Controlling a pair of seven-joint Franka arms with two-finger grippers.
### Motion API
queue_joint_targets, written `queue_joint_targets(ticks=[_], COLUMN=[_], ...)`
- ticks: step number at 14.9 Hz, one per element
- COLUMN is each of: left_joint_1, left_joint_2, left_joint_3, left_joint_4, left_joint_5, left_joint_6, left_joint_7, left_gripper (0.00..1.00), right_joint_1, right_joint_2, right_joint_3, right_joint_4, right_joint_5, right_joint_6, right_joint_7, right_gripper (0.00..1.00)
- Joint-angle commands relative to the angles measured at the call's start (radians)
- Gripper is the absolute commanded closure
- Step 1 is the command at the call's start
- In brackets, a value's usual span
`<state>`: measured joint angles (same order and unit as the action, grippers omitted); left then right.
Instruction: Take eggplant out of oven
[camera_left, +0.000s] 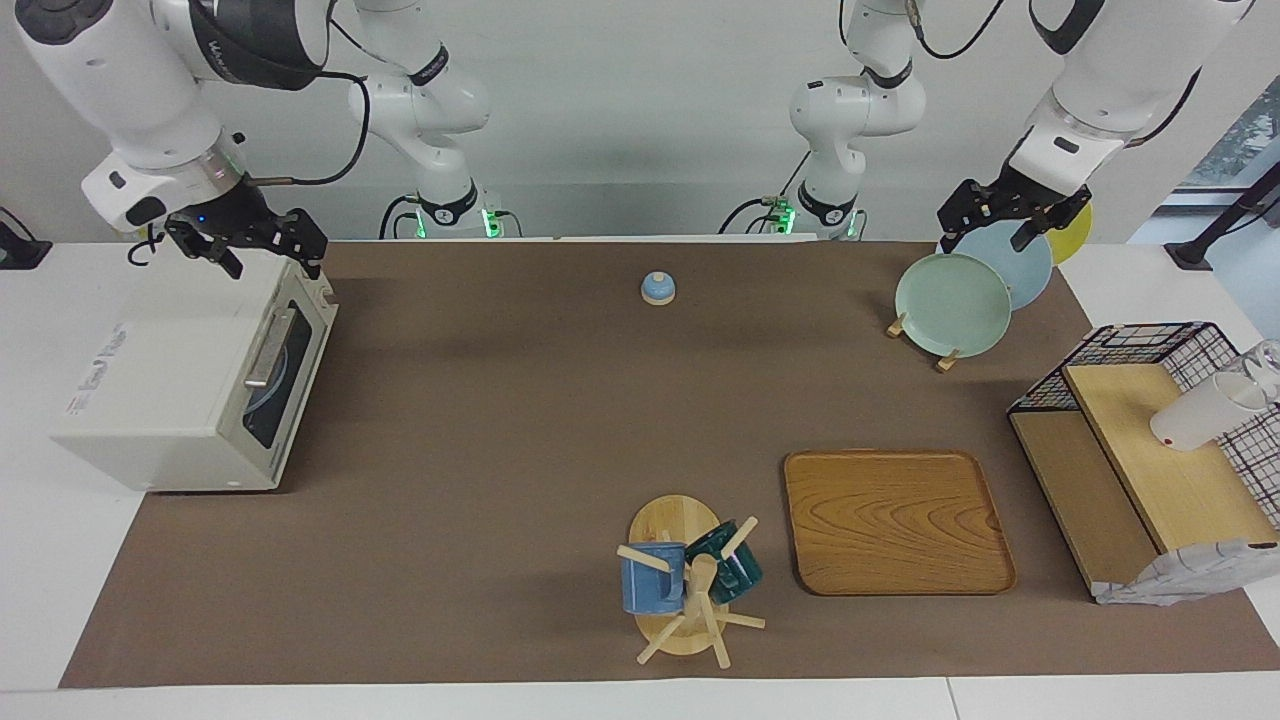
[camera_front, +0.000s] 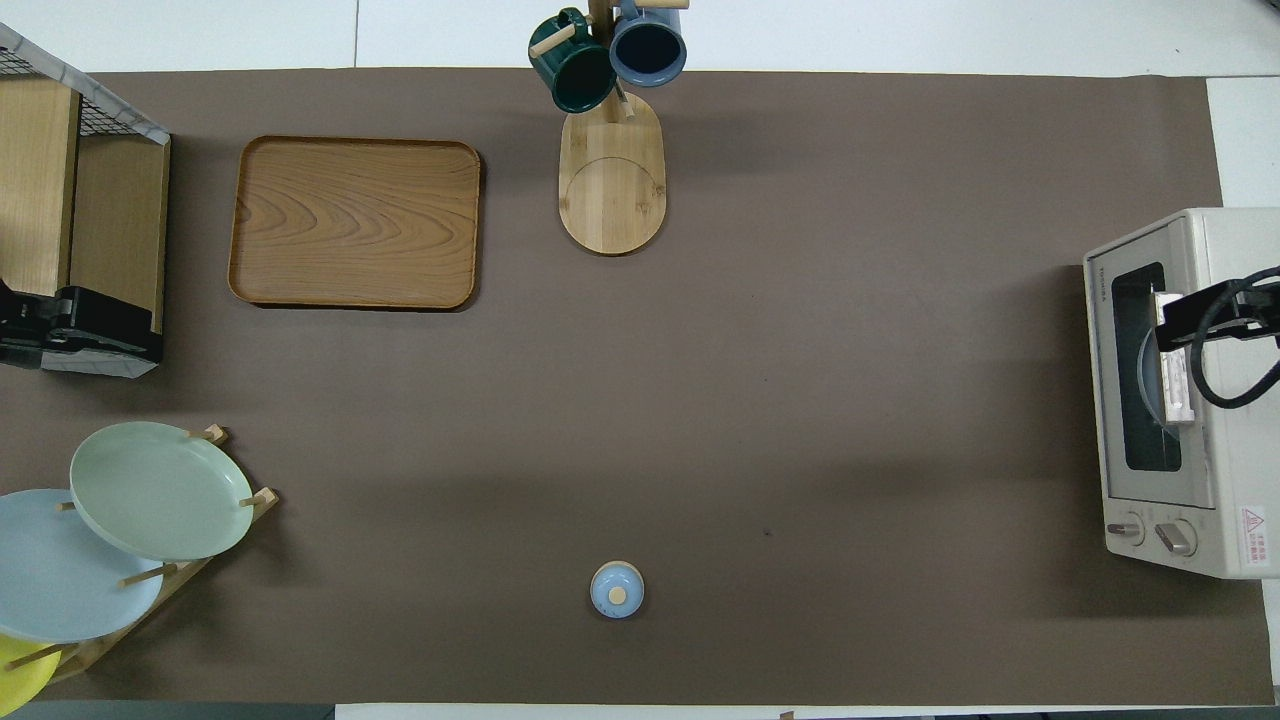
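The off-white oven (camera_left: 170, 390) stands at the right arm's end of the table with its dark glass door shut and its silver bar handle (camera_left: 268, 348) across the door. It also shows in the overhead view (camera_front: 1215, 400). A pale blue plate shows dimly through the glass. The eggplant is hidden from view. My right gripper (camera_left: 272, 264) hangs open and empty just over the oven's top edge above the door, and shows in the overhead view (camera_front: 1172, 318). My left gripper (camera_left: 985, 243) is open and empty, up in the air over the plate rack.
A rack with green (camera_left: 952, 303), blue and yellow plates stands near the left arm. A wire basket (camera_left: 1150, 345) with wooden boards and a white cup, a wooden tray (camera_left: 895, 522), a mug tree (camera_left: 690, 580) and a small blue bell (camera_left: 657, 288) are on the brown mat.
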<state>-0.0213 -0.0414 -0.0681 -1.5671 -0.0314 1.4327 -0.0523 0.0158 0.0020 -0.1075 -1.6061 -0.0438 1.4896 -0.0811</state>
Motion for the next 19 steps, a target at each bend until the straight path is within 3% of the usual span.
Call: queue_joint_targets(ticks=[1, 9, 11, 12, 19], left_joint_1=[0.004, 0.004, 0.004, 0.004, 0.004], left_joint_2=[-0.008, -0.008, -0.009, -0.008, -0.008], left_joint_3=[0.002, 0.002, 0.002, 0.002, 0.002], left_joint_4=[-0.008, -0.008, -0.008, -0.008, -0.008], left_joint_5=[-0.002, -0.002, -0.002, -0.002, -0.002], left_joint_6=[-0.012, -0.012, -0.012, -0.012, -0.012], left_joint_7=[0.009, 0.009, 0.009, 0.009, 0.009], left_gripper=[0.0, 0.0, 0.0, 0.0, 0.0], right_joint_1=[-0.023, -0.017, -0.016, -0.014, -0.048], right_joint_2=[-0.017, -0.03, -0.037, -0.043, -0.066], right_joint_3=[0.019, 0.019, 0.019, 0.019, 0.014], right_joint_4=[-0.024, -0.046, -0.073, -0.098, -0.261], right_joint_5=[0.024, 0.024, 0.024, 0.024, -0.014], right_joint_6=[0.023, 0.027, 0.093, 0.106, 0.253], right_joint_7=[0.011, -0.04, -0.052, -0.068, 0.023], right_gripper=[0.0, 0.0, 0.86, 1.0, 1.0])
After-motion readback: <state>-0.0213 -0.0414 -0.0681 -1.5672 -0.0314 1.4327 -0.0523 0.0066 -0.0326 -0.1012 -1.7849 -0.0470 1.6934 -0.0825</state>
